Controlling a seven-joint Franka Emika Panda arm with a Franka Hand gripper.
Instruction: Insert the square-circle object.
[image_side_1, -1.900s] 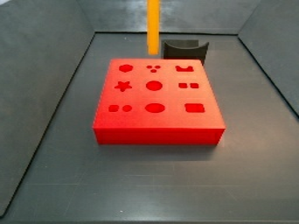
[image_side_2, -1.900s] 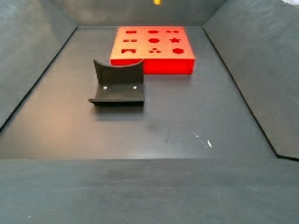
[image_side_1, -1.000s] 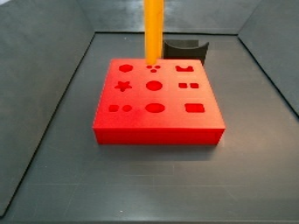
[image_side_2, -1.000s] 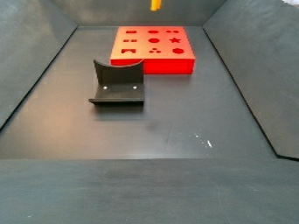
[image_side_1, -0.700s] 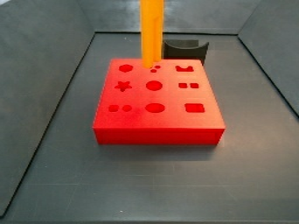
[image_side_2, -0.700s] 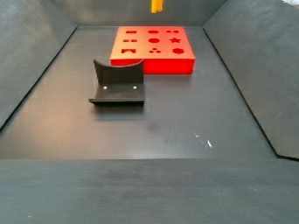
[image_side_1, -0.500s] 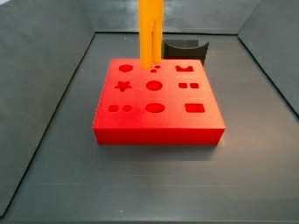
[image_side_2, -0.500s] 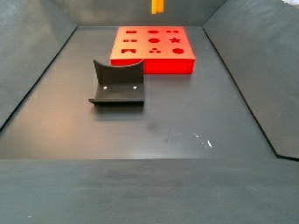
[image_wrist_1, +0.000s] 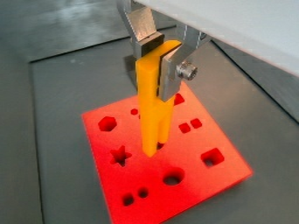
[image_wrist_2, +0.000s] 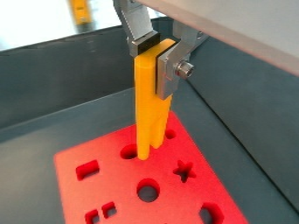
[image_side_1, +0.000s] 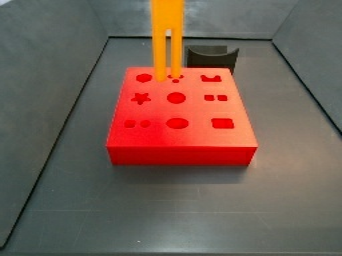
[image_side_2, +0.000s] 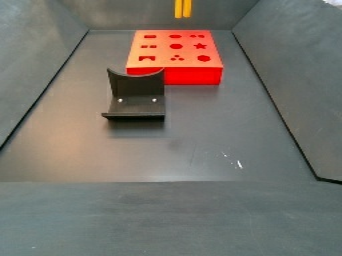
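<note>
In both wrist views we see the gripper (image_wrist_1: 160, 54) clamped on the upper end of the square-circle object (image_wrist_1: 153, 109), silver fingers (image_wrist_2: 177, 61) pressed to its sides, the bar hanging upright with its prongs well above the red block (image_wrist_1: 216, 179). We judge the insertion not yet done; lowering into the matching holes remains.

In a side view the bar (image_side_1: 167, 38) stands at top centre over the block's (image_side_1: 181, 145) far edge. In a side view only its tip (image_side_2: 182, 8) shows at the top; the fixture (image_side_2: 135, 96) stands left of centre.

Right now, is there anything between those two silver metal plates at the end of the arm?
Yes. In both wrist views the gripper clamps the orange square-circle object between its fingers, prongs down over the red block.
</note>
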